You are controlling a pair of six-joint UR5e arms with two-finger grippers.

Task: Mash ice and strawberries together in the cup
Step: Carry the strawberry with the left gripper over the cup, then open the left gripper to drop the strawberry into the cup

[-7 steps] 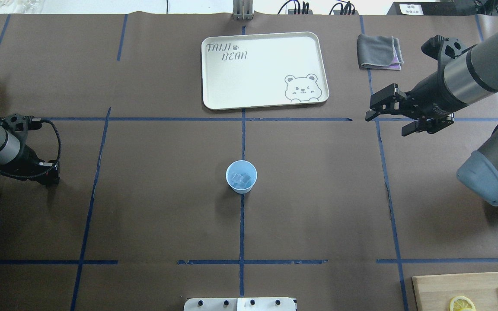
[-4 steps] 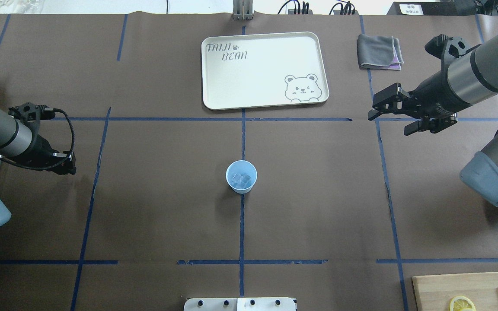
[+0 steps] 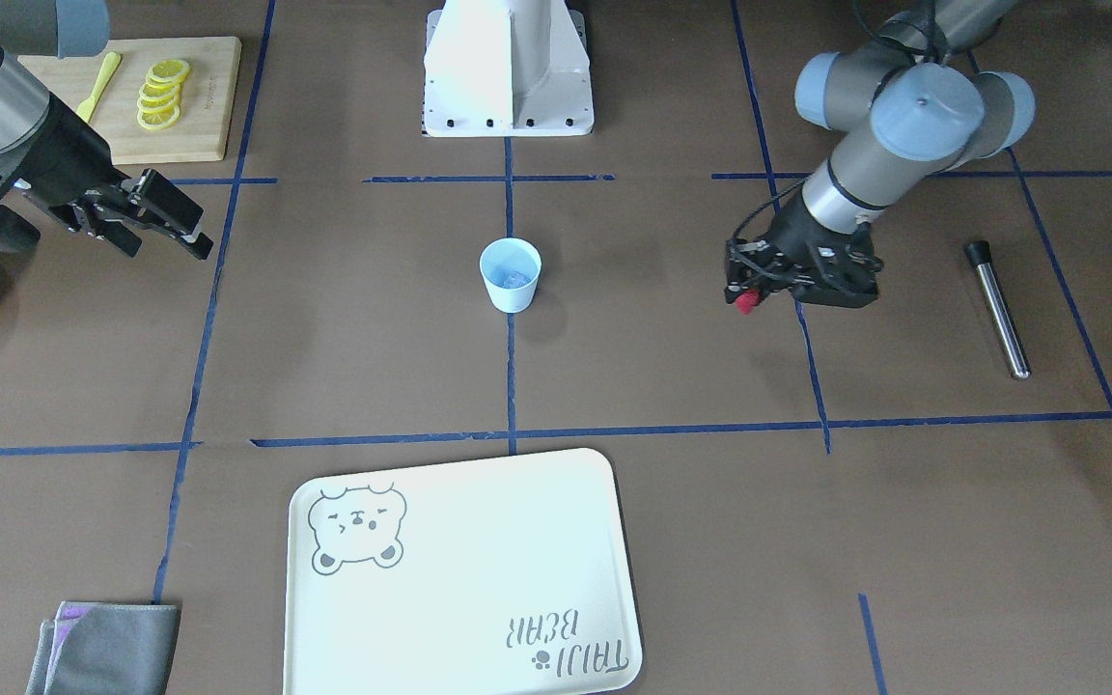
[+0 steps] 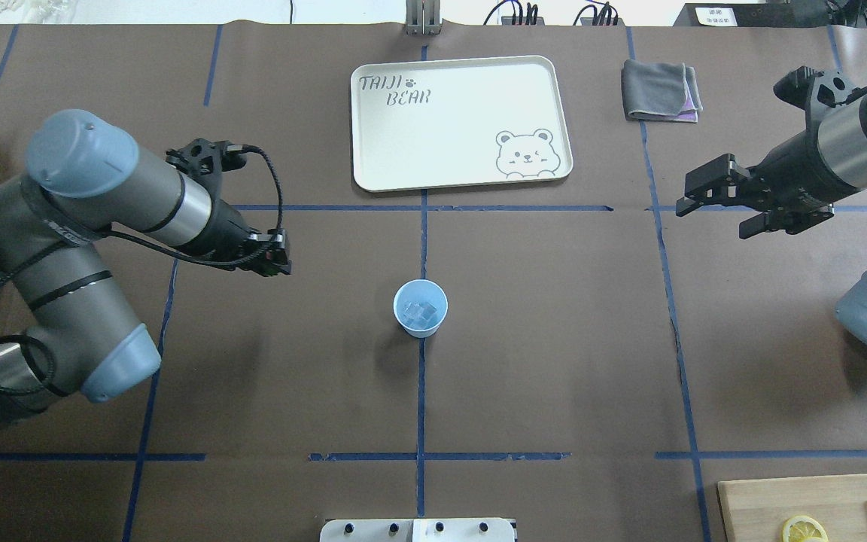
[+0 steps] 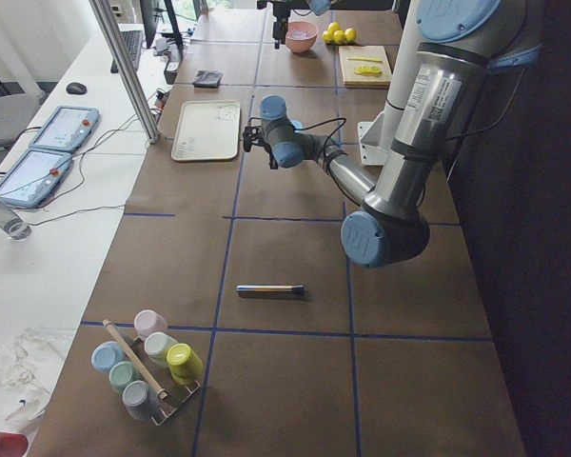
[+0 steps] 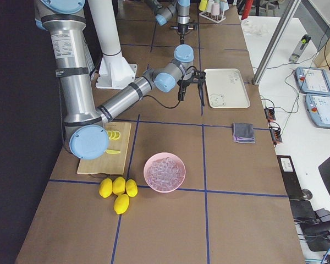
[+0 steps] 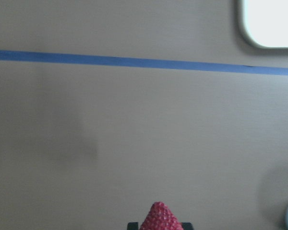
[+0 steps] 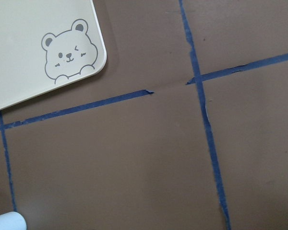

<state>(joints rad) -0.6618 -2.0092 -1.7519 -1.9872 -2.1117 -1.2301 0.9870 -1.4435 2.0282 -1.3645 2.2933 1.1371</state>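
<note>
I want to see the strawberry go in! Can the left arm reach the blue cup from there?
Probably yes. The left gripper, shut on the strawberry, hangs apart from the cup with only bare table between them. The cup's top is open, ice inside, and the right gripper is far off.

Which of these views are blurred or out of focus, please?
Left wrist view: soft throughout, the tape smeared, though the strawberry at the bottom edge shows its texture. Right wrist view: sharp, the bear on the tray crisp. Overhead view: sharp, evenly lit, a faint shadow beside the cup.
</note>
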